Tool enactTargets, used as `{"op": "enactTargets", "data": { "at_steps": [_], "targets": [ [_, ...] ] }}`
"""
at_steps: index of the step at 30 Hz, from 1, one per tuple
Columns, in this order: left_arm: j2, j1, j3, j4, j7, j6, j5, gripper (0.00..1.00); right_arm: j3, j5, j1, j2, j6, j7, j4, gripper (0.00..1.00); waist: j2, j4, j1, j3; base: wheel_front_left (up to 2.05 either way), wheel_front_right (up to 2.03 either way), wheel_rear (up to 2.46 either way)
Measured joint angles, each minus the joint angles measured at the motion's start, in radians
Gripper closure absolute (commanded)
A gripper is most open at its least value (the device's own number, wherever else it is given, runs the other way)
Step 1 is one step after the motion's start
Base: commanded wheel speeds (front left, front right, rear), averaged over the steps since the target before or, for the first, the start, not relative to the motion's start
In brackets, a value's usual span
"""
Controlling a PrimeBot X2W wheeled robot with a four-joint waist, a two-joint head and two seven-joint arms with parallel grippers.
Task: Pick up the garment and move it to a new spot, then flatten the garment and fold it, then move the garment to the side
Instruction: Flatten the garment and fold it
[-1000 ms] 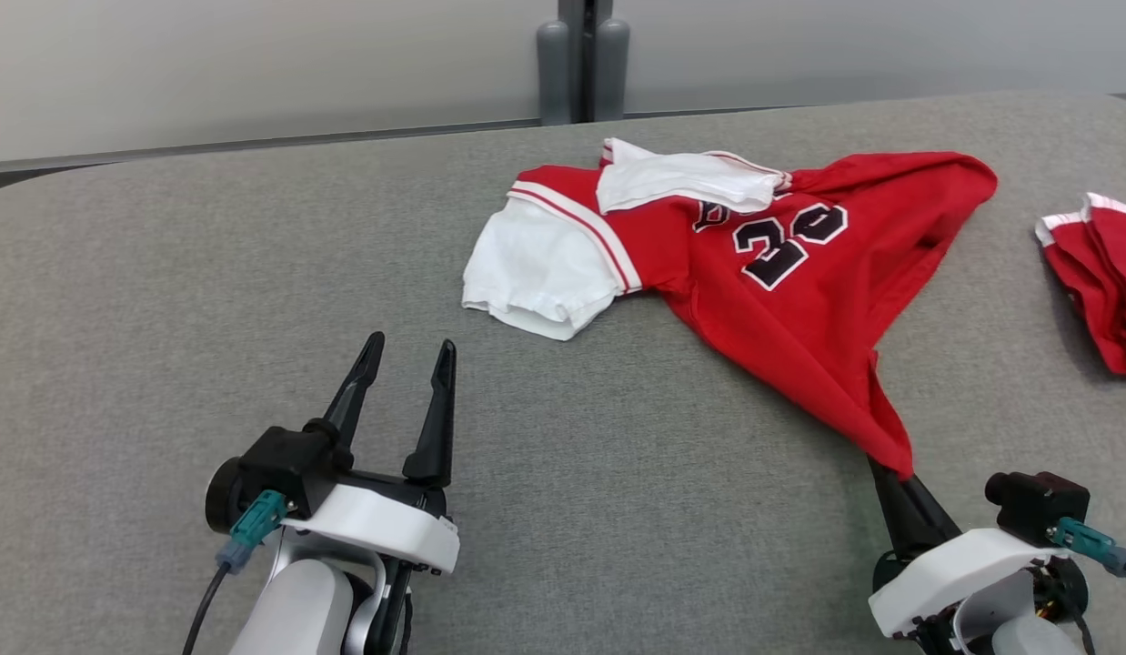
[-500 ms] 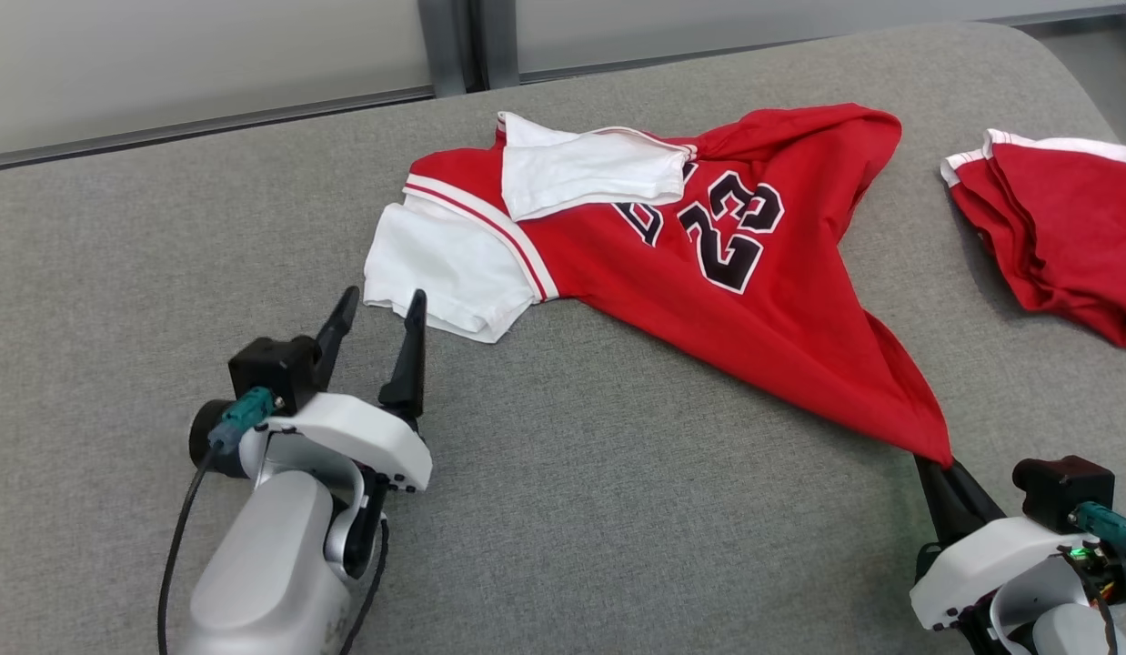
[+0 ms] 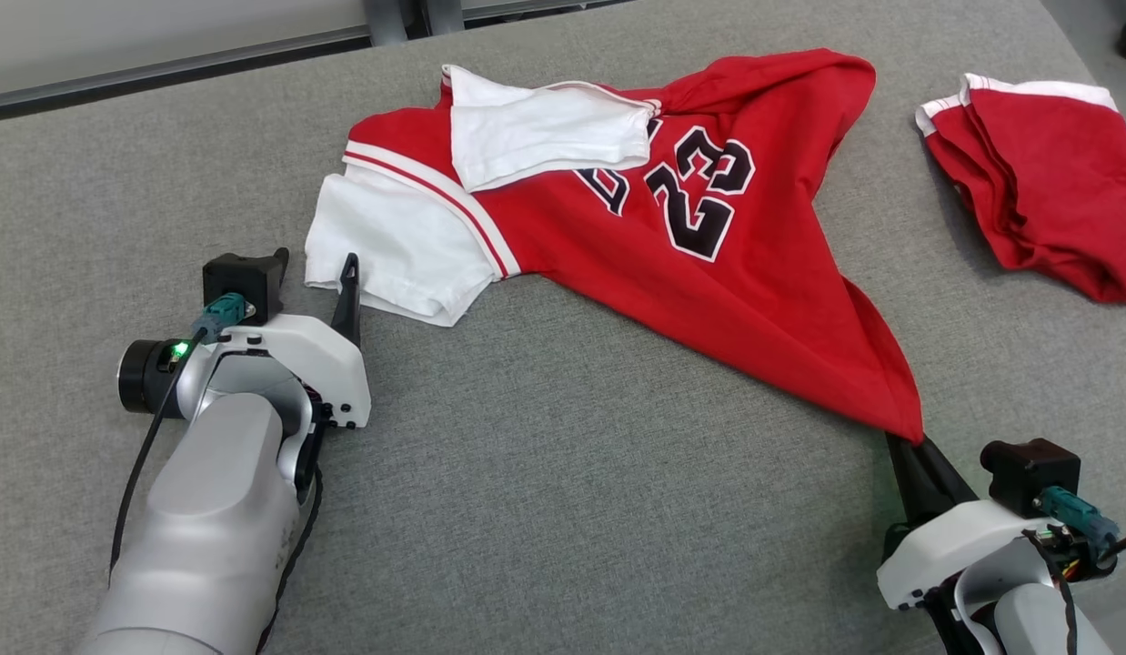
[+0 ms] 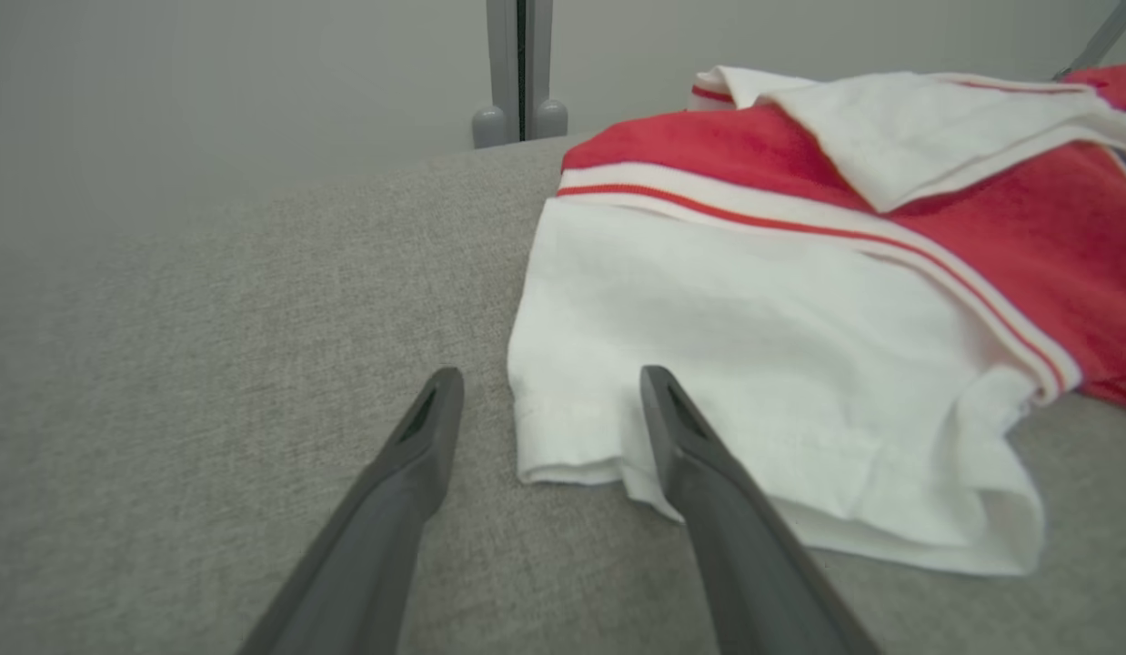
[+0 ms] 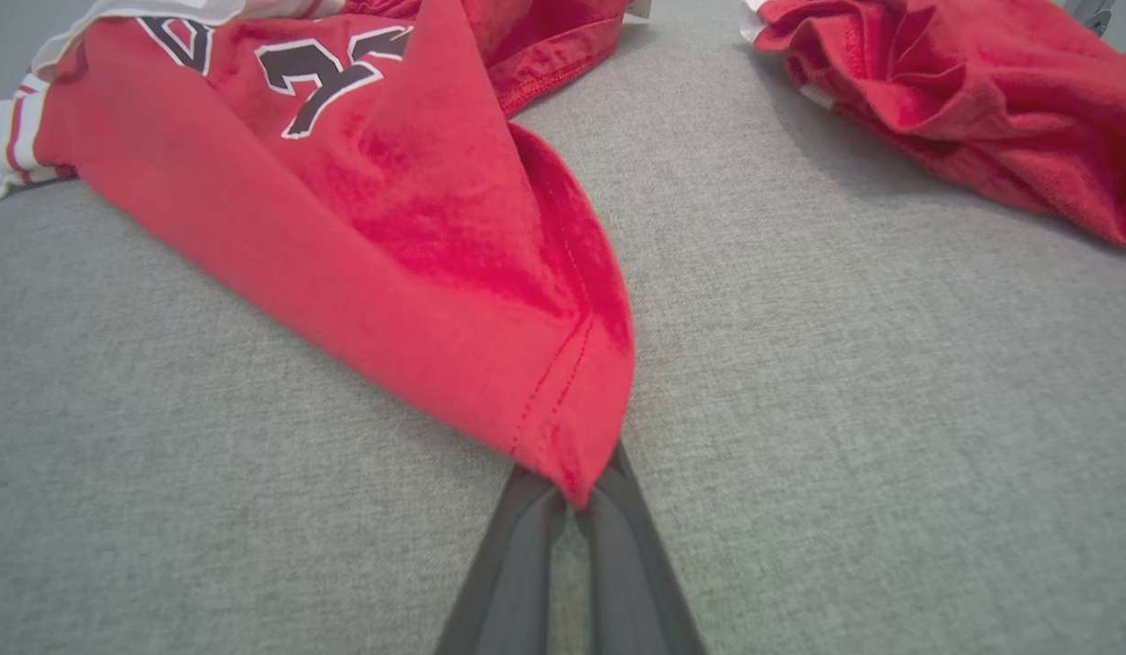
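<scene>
We see the red garment lying spread out on the grey table, toward the far side, with a black 23 on it. Its white sleeve lies flat at the left end, and another white part is folded over the top. Our right gripper has its two dark fingers pressed together on the pointy bottom corner of the garment, so that corner is pulled out toward us at the right. Our left gripper has its fingers wide apart and holds nothing. It is low, right at the near edge of the white sleeve. One finger is over the grey table and the other is over the sleeve's corner. We cannot tell if it touches the cloth. A second red cloth lies bunched up at the far right, apart from the garment.
</scene>
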Motion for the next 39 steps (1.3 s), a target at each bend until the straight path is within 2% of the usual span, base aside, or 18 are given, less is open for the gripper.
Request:
{"op": "enactTargets", "data": {
  "at_steps": [2,6,7,8,9,14,16,23,29,33,35,39],
  "targets": [
    [0.000,-0.018,-0.007,0.032,-0.004,-0.001,0.004,0.00,0.001,-0.001,-0.006,0.006,0.000,-0.007,0.006,1.00,0.0000,-0.005,0.0000,0.006,0.00,0.00,0.00],
    [-0.002,-0.046,-0.019,0.093,-0.007,-0.029,0.004,0.00,0.007,-0.009,-0.013,0.011,0.000,-0.016,0.024,1.00,0.0000,-0.009,0.0000,0.007,0.00,0.00,0.00],
    [-0.003,-0.050,-0.021,0.105,-0.007,-0.035,0.002,0.21,0.006,-0.009,-0.014,0.011,0.000,-0.020,0.027,1.00,0.0000,-0.009,-0.0001,0.006,0.00,0.00,0.00],
    [-0.004,-0.056,-0.026,0.117,-0.007,-0.040,0.002,0.65,0.006,-0.009,-0.015,0.011,0.000,-0.022,0.030,1.00,0.0000,-0.009,0.0000,0.005,0.00,0.00,0.00],
    [-0.005,-0.060,-0.029,0.125,-0.009,-0.046,0.002,1.00,0.005,-0.010,-0.018,0.011,0.000,-0.024,0.033,1.00,0.0000,-0.008,0.0000,0.004,0.00,0.00,0.00],
    [-0.015,-0.064,-0.033,0.129,-0.022,-0.071,-0.009,1.00,-0.003,-0.012,-0.034,0.003,0.000,-0.046,0.035,1.00,0.0000,0.009,0.0000,-0.005,0.00,0.00,0.00],
    [-0.013,-0.062,-0.023,0.073,-0.026,-0.077,-0.016,1.00,-0.013,-0.021,-0.049,-0.011,0.000,-0.064,0.024,1.00,0.0000,0.026,0.0000,-0.017,0.00,0.00,0.00],
    [-0.024,0.033,0.010,-0.258,-0.027,-0.108,-0.081,1.00,-0.023,-0.020,-0.135,-0.086,0.000,-0.075,-0.053,1.00,0.0000,0.086,0.0000,-0.074,0.00,0.00,0.00],
    [-0.034,0.062,-0.011,-0.565,-0.027,-0.113,-0.278,1.00,-0.030,0.000,-0.283,-0.173,0.000,-0.065,-0.151,1.00,0.0000,0.142,0.0000,-0.164,0.00,0.00,0.00],
    [-0.004,0.059,0.021,-0.733,-0.027,-0.113,-0.365,1.00,-0.056,-0.001,-0.368,-0.194,0.000,-0.030,-0.208,1.00,0.0000,0.173,0.0000,-0.236,0.00,0.00,0.00],
    [0.001,0.055,0.044,-0.812,-0.014,-0.105,-0.391,1.00,-0.068,-0.020,-0.391,-0.200,0.000,-0.006,-0.248,1.00,0.0000,0.187,0.0000,-0.272,0.00,0.00,0.00],
    [0.004,0.043,0.064,-0.970,0.048,-0.045,-0.410,1.00,-0.128,-0.018,-0.399,-0.203,0.000,0.059,-0.345,1.00,0.0000,0.217,0.0000,-0.326,0.00,0.00,0.00]
  ]
}}
